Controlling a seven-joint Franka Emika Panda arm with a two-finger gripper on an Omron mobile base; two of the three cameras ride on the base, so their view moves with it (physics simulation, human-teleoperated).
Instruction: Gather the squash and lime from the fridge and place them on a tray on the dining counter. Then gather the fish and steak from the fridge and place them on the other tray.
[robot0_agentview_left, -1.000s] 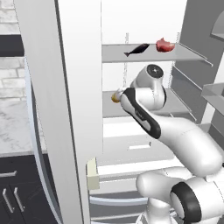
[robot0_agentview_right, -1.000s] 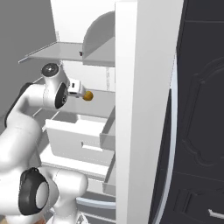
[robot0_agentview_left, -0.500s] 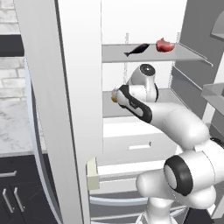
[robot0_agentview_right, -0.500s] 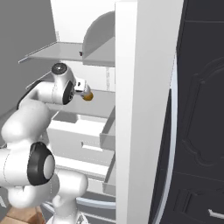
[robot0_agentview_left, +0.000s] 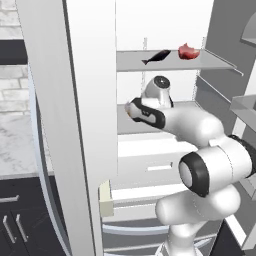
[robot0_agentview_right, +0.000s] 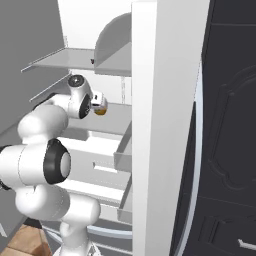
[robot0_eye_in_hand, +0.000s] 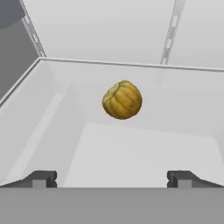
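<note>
The squash (robot0_eye_in_hand: 122, 99), a rounded yellow-orange lump, sits on the middle shelf of the open fridge (robot0_agentview_left: 85, 100), toward the back wall. My gripper (robot0_eye_in_hand: 112, 179) is open, short of the squash, which lies centred ahead between the fingertips (robot0_eye_in_hand: 41, 178). In the right base view the squash (robot0_agentview_right: 101, 111) peeks out just under the gripper (robot0_agentview_right: 99, 103). On the top shelf lie the dark slim fish (robot0_agentview_left: 156, 56) and, to its right, the red steak (robot0_agentview_left: 188, 51). The lime, the trays and the dining counter are out of view.
The open fridge door (robot0_agentview_right: 160, 125) stands close on the arm's right, the other door on its left. White drawers (robot0_agentview_right: 100, 165) sit under the middle shelf. A marble counter (robot0_agentview_left: 15, 145) over dark cabinets lies left of the fridge.
The arm has stretched further into the fridge along the middle shelf, bringing the hand closer to the squash. The jaws have stayed open.
</note>
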